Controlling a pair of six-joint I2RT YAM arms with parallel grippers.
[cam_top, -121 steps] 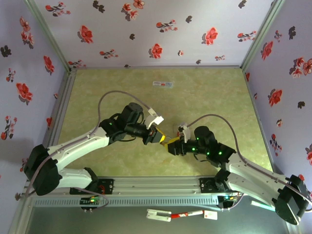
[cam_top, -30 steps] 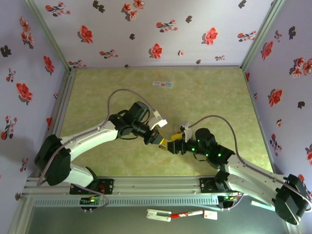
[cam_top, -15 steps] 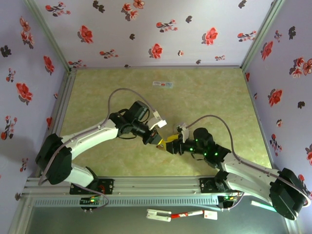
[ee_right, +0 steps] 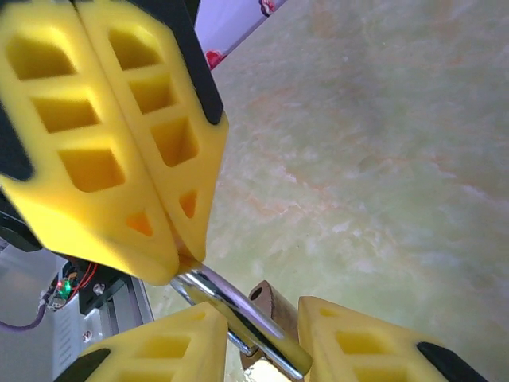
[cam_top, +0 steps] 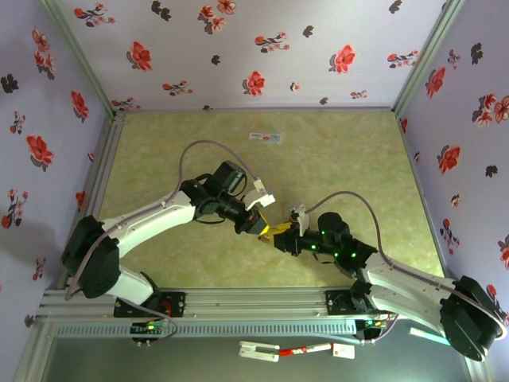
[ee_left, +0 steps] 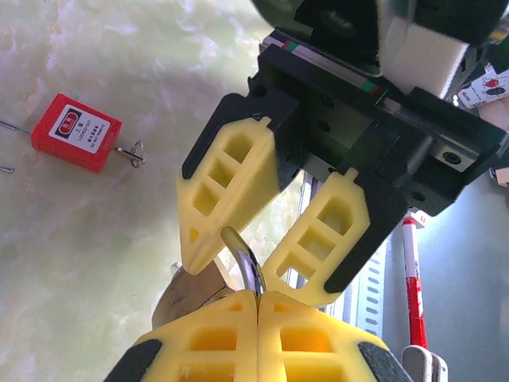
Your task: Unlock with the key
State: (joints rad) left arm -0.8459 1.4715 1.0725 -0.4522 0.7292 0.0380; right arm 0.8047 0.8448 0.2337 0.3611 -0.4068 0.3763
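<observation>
Left jaws pinching shackle [ee_left: 248,267], red padlock [ee_left: 75,131] label illegible

A white-and-red packet [cam_top: 265,138] lies far back on the green table [cam_top: 350,159], flowered walls [cam_top: 238,48] around, a red-and-white stick [cam_top: 306,348] past the rail [cam_top: 238,302].

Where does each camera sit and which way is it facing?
Top external: above, behind the bases, facing down at the table; both arms show.
Left wrist: on left arm, looking past the shut left gripper at the right gripper.
Right wrist: on right arm, facing the left gripper; own fingers below.
Shared: both wrist views show the silver metal piece.
</observation>
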